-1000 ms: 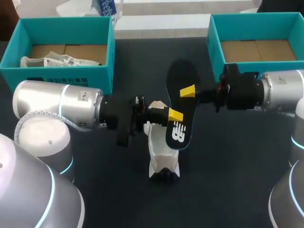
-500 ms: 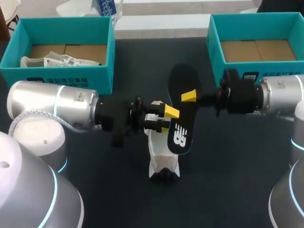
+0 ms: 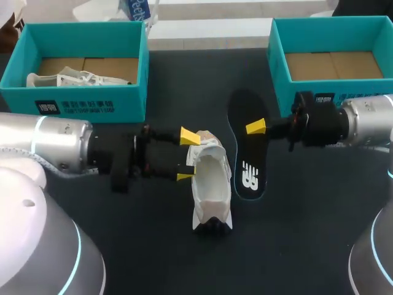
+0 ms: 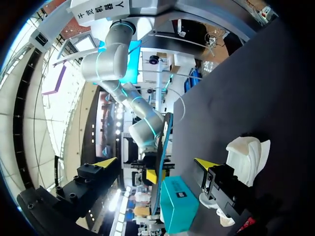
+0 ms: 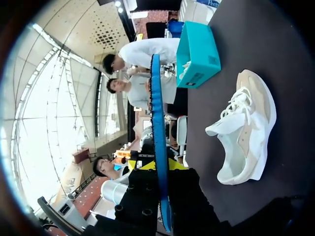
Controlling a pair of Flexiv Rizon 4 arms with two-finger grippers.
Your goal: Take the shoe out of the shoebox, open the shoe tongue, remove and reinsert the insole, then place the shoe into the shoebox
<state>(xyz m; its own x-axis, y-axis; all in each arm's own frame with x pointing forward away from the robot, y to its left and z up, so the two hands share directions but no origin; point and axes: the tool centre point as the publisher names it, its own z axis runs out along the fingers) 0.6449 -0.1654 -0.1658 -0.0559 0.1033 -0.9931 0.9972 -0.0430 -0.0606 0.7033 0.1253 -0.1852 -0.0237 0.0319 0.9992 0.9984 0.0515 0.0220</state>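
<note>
My right pincer [image 3: 255,128] is pinching the insole [image 3: 247,153] near its middle, one yellow tip on the upper face and the other hidden beneath it. Through my right wrist, the insole [image 5: 156,123] shows edge-on as a thin blue line, running straight out from between the tips of the right pincer [image 5: 157,165]. From above, the insole is black with a white mark near the end closer to me, and it sits just to the right of the shoe [image 3: 212,184]. The white shoe stands on the dark surface [image 3: 307,246] with its mouth wide and facing up, between my two arms. My left pincer [image 3: 186,157] is spread, both yellow tips in the air well above the shoe's left edge. Neither tip touches it. Through my left wrist, the shoe [image 4: 248,152] lies outside the gap of the left pincer [image 4: 155,162], beside one finger, while the insole [image 4: 162,142] shows edge-on ahead of the gap. The left shoebox [image 3: 92,101] stands at the far left of the surface with a second shoe [image 3: 73,78] lying inside. The right shoebox [image 3: 279,55] stands at the far right, its cardboard floor showing. In my right wrist view, the shoe [image 5: 246,132] lies beside the pincer, well apart from the left shoebox [image 5: 197,54].
</note>
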